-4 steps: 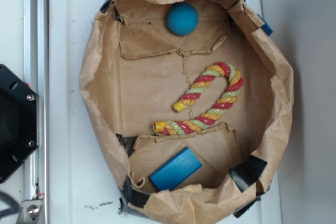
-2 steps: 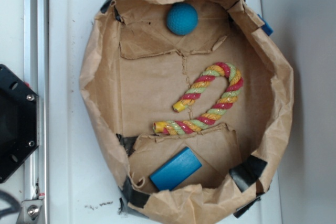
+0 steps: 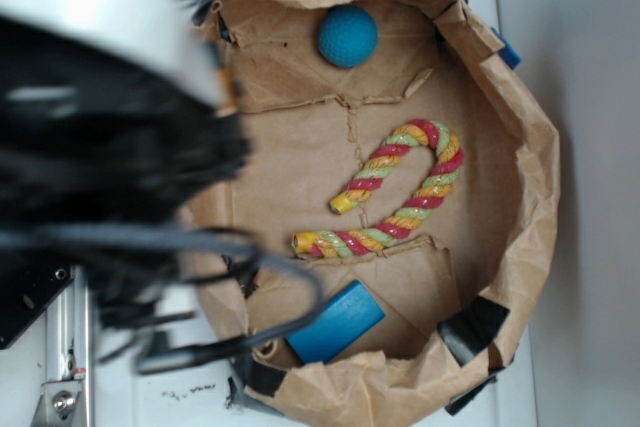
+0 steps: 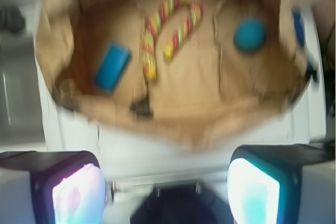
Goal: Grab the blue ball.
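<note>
The blue ball (image 3: 348,36), teal and dimpled like a golf ball, looks light, hard and apt to roll; a pinch straight across its widest part seems safest. It sits alone at the far end of the paper-lined tray (image 3: 520,127), apart from the striped rope cane (image 3: 400,192) and blue block (image 3: 335,322). The gripper (image 4: 165,192) hangs spread wide and empty, outside the tray's near rim.

My arm (image 3: 100,137) fills the left of the exterior view, a blurred black mass with a pale band and trailing cables. My gripper (image 4: 165,192) holds its jaws wide apart, nothing between them.
</note>
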Tool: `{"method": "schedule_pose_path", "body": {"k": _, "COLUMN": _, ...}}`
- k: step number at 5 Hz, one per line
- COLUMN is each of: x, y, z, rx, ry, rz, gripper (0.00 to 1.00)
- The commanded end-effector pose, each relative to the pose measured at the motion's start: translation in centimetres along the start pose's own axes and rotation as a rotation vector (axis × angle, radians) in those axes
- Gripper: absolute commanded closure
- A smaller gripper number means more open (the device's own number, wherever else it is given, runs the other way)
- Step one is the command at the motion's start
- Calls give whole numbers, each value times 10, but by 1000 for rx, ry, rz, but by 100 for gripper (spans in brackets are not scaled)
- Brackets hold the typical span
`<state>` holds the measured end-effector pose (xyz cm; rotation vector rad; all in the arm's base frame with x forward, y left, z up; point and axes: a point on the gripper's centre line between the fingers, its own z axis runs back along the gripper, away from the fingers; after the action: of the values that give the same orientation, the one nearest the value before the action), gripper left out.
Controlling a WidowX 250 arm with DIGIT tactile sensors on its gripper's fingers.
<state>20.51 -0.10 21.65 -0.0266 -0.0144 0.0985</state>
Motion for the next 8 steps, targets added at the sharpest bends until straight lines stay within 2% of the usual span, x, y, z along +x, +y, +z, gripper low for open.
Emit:
{"method": "schedule_pose_path", "body": {"k": 1, "x": 67, "y": 17, "z": 2, "rx": 40, "ry": -128, "rz": 304, "gripper": 0}}
{"method": "schedule_pose_path", "body": {"k": 3, "x": 39, "y": 19, "z": 1, "rx": 146, "ry": -202, "rz": 798, "gripper": 0}}
{"method": "schedule_pose_path", "body": {"k": 6, "x": 39, "y": 19, "z": 1, "rx": 146, "ry": -202, "rz": 798, "gripper": 0}}
{"method": "schedule_pose_path", "body": {"k": 7, "x": 40, "y": 23, "z": 10, "rx": 99, "ry": -270, "rz": 770, "gripper": 0}}
{"method": "schedule_pose_path", "body": {"k": 8, "x": 40, "y": 23, "z": 10, "rx": 99, "ry": -270, "rz": 770, "gripper": 0}}
